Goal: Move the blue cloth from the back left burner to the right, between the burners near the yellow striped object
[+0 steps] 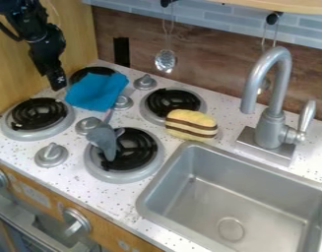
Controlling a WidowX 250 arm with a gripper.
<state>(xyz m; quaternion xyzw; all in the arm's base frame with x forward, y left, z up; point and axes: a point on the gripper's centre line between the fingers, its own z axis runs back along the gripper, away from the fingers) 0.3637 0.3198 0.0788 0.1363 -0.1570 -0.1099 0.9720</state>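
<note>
At the upper left, the black gripper (56, 81) hangs over the back left of the stove, just left of a blue cloth (97, 92), and holds nothing that I can see. The cloth lies spread between the back left burner and the knobs. A grey spoon-like utensil (105, 138) rests across the edge of the front burner (129, 152), its handle running up toward the cloth. Beside the back right burner (172, 102) sits a yellow plush with brown stripes (191, 125).
A metal sink (183, 170) occupies the lower right, with a tall faucet (272, 120) behind it. Several grey knobs (51, 153) stand among the burners. A wooden panel (76, 29) rises at the left, and utensils (166, 60) hang on the back wall.
</note>
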